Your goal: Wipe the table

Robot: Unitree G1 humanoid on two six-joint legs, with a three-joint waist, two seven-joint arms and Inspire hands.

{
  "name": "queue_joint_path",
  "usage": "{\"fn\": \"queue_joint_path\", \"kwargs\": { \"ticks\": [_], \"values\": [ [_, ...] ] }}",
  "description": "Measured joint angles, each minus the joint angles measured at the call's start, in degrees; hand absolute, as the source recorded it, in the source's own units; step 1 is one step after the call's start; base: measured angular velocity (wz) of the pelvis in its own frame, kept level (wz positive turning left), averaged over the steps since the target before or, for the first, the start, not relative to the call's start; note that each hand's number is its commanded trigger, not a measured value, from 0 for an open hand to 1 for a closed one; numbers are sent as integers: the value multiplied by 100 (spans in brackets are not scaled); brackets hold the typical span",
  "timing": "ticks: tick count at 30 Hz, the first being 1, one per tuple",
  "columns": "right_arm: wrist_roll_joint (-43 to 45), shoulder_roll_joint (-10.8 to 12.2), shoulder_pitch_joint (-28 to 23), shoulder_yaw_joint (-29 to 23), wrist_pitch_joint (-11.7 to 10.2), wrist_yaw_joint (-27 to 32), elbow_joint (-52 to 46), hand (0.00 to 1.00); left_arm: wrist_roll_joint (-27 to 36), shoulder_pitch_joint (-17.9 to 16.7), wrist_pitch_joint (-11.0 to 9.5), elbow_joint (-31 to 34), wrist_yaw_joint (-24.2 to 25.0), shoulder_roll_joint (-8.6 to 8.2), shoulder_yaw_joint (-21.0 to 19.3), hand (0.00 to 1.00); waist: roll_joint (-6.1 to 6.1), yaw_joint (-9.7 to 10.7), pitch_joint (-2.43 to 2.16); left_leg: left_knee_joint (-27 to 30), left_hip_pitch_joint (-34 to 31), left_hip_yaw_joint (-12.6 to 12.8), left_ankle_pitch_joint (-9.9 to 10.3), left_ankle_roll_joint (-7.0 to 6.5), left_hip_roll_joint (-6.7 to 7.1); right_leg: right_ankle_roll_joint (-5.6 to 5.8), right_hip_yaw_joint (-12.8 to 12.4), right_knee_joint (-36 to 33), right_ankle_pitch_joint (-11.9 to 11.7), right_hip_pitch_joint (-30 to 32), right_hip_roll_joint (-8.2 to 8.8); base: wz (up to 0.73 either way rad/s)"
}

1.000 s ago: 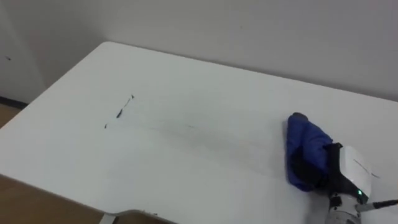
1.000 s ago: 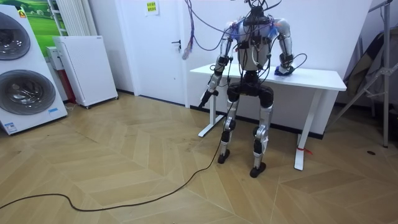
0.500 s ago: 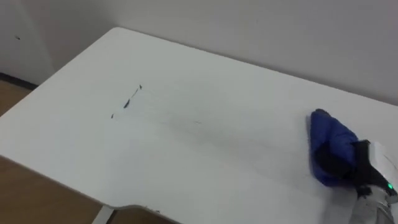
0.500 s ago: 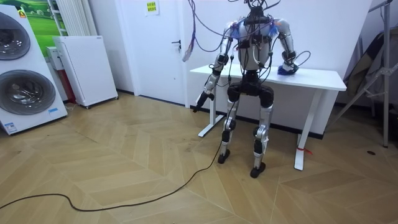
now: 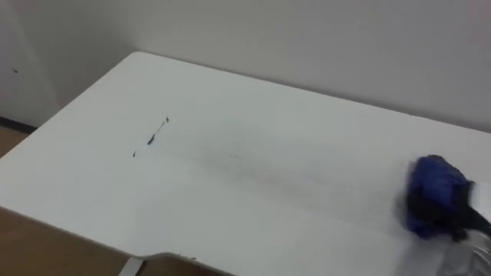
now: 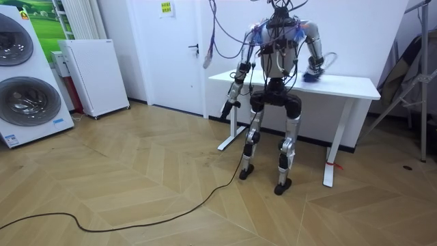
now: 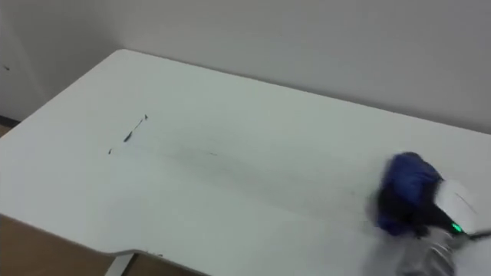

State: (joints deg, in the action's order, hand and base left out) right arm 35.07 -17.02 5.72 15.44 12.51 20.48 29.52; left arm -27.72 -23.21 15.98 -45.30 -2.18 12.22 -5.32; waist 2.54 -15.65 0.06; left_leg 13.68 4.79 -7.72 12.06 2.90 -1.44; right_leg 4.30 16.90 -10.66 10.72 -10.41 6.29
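The desk (image 5: 230,199) is seen as a bare white top. Its far long edge is set along the wall (image 5: 307,38). The far left corner is rounded, and the left edge runs from it down toward the floor (image 5: 27,253).

The cloth (image 5: 437,184), blue and bunched, is found on the top toward the desk's right end, apart from the far edge. It is grasped by the right hand (image 5: 451,214), whose dark fingers are closed into the folds, though that part is blurred.

A few short dark marks (image 5: 151,139) are left on the top near the left edge, well apart from the cloth. A faint grey streak is drawn from them toward the right end. Between marks and cloth the whole middle of the top is open for sweeping, from near edge to far edge.

In the room view the robot is shown standing upright at the desk's near long edge, faced toward the wall, with the right arm laid onto the top. The left hand (image 6: 226,107) is hung below the top, just beside the desk's left end; it is open. Wide open wood floor is left behind the robot. Two washers (image 6: 24,102) and a white cabinet (image 6: 92,75) are kept well off at the room view's left.
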Motion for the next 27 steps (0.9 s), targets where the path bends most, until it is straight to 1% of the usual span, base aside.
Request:
{"fn": "queue_joint_path", "kwargs": {
  "ticks": [1, 2, 3, 4, 5, 6, 7, 8, 9, 10, 11, 12, 13, 14, 15, 16, 17, 18, 19, 20, 21, 22, 23, 24, 25, 27],
  "values": [
    [127, 58, 120, 141, -20, -90, -15, 100, 0, 46, 4, 9, 27, 2, 10, 0, 8, -64, 3, 0, -23, -12, 0, 1, 0, -9, -5, -10, 9, 22, -4, 13],
    [280, 120, 335, 343, -76, -223, -92, 100, 3, 57, 7, 93, 54, 7, 95, 0, 25, -219, 16, 6, -64, -40, 0, 1, 6, -5, -7, 3, 14, 45, -8, 14],
    [343, 138, 431, 394, -114, -272, -113, 100, 2, 29, 8, 132, 65, 7, 116, 0, 33, -269, 21, 10, -70, -63, 0, 1, 15, -1, -6, 13, 18, 50, -7, 22],
    [366, 153, 544, 405, -161, -323, -165, 100, -1, -32, 23, 149, 102, 6, 117, 0, 34, -384, 25, 13, -93, -112, -4, -6, 37, 1, -3, 46, 20, 38, -7, 31],
    [368, 152, 588, 398, -198, -325, -192, 100, 1, -161, 88, 184, 143, 18, 116, 0, 35, -393, 23, 15, -105, -192, -5, -14, 69, 1, 50, 94, 19, -9, -3, 42],
    [370, 145, 537, 339, -199, -324, -194, 100, 3, -325, 147, 227, 171, 24, 115, 0, 31, -335, 24, 19, -95, -268, -13, -26, 100, 14, 102, 92, 26, -58, 12, 38],
    [388, 130, 462, 287, -199, -321, -182, 100, -3, -423, 153, 236, 171, 24, 105, 0, 28, -320, 22, 16, -95, -283, -16, -32, 111, 21, 129, 86, 31, -75, 20, 39],
    [425, 90, 250, 100, -209, -318, -139, 100, -20, -555, 156, 241, 171, 23, 89, 0, 28, -311, 22, -1, -105, -280, -21, -40, 120, 28, 192, 75, 36, -85, 37, 35],
    [369, 77, -24, -156, -310, -233, -83, 100, -74, -660, 154, 250, 175, 21, 90, 0, 21, -259, 20, -3, -114, -274, -23, -43, 132, 29, 248, 76, 36, -114, 50, 35],
    [310, 75, -152, -264, -415, -149, -75, 100, -103, -701, 148, 263, 178, 20, 88, 0, 9, -190, 21, -3, -102, -266, -23, -43, 138, 30, 278, 82, 36, -151, 57, 36],
    [294, 60, -371, -379, -574, -10, -98, 100, -159, -809, 146, 264, 183, 27, 77, 0, -13, -59, 9, 1, -83, -234, -23, -44, 143, 30, 338, 77, 36, -213, 69, 37],
    [197, 32, -532, -397, -701, 123, -92, 100, -168, -829, 146, 263, 186, 46, 79, 0, -18, 93, 11, 2, -65, -224, -26, -48, 151, 41, 385, 84, 43, -284, 72, 38],
    [122, 24, -589, -399, -756, 181, -93, 100, -166, -808, 144, 261, 186, 56, 82, 0, -18, 153, 11, 0, -57, -220, -27, -50, 154, 53, 377, 84, 51, -311, 74, 27],
    [38, 12, -692, -406, -817, 281, -91, 100, -165, -742, 127, 250, 184, 68, 99, 0, -29, 175, 8, -3, -24, -184, -27, -50, 154, 75, 361, 89, 64, -353, 75, 9],
    [21, 13, -691, -401, -825, 307, -90, 100, -166, -629, 93, 250, 183, 58, 121, 0, -51, 173, -8, -6, -8, -167, -27, -50, 152, 91, 362, 100, 75, -371, 77, 0],
    [24, 10, -690, -401, -825, 306, -85, 100, -166, -546, 60, 252, 183, 46, 121, 0, -65, 173, -15, -8, -8, -166, -27, -50, 151, 95, 359, 101, 77, -370, 77, -8],
    [4, 10, -637, -373, -816, 303, -72, 100, -159, -407, -23, 256, 162, 21, 123, 0, -82, 162, -27, -19, 7, -151, -27, -50, 150, 113, 311, 101, 88, -370, 77, -13],
    [11, 16, -552, -309, -781, 281, -31, 100, -133, -305, -75, 262, 129, -16, 145, 0, -113, 147, -42, -19, 33, -93, -27, -51, 143, 123, 212, 98, 97, -370, 76, -20],
    [35, 31, -505, -248, -747, 247, -19, 100, -112, -259, -97, 260, 113, -33, 174, 0, -126, 117, -39, -22, 48, -52, -27, -51, 132, 128, 180, 98, 101, -370, 75, -29],
    [39, 51, -365, -105, -663, 207, 35, 100, -98, -174, -103, 254, 106, -45, 235, 0, -116, 105, -30, -36, 63, 8, -27, -50, 114, 123, 180, 97, 112, -349, 73, -34],
    [51, 122, -198, -23, -520, 80, 46, 100, -101, -102, -99, 251, 102, -62, 251, 0, -132, 97, -32, -60, 71, 72, -26, -48, 88, 118, 174, 98, 116, -328, 62, -34],
    [81, 162, -116, 24, -435, 14, 56, 100, -104, -77, -96, 248, 102, -66, 270, 0, -133, 92, -29, -77, 60, 87, -24, -45, 80, 113, 155, 94, 119, -316, 54, -39],
    [161, 235, 25, 124, -302, -99, 50, 100, -126, -46, -81, 247, 102, -72, 301, 0, -111, 81, -28, -103, 63, 127, -19, -38, 78, 60, 60, 90, 149, -260, 50, -36],
    [251, 286, 112, 152, -247, -175, 41, 100, -130, -6, -32, 250, 103, -94, 334, 0, -98, 74, -23, -95, 31, 133, -18, -36, 77, 47, 14, 91, 152, -199, 44, -30],
    [286, 312, 127, 150, -227, -191, 34, 100, -131, 10, 0, 252, 103, -109, 346, 0, -85, 74, -33, -93, -2, 136, -19, -36, 78, 45, -5, 87, 151, -161, 43, -18],
    [323, 359, 140, 155, -86, -198, -51, 100, -127, -8, 73, 253, 103, -143, 370, 0, -53, 32, -26, -92, -21, 185, -20, -39, 78, 34, -107, 85, 144, -109, 36, -14]
  ]
}}
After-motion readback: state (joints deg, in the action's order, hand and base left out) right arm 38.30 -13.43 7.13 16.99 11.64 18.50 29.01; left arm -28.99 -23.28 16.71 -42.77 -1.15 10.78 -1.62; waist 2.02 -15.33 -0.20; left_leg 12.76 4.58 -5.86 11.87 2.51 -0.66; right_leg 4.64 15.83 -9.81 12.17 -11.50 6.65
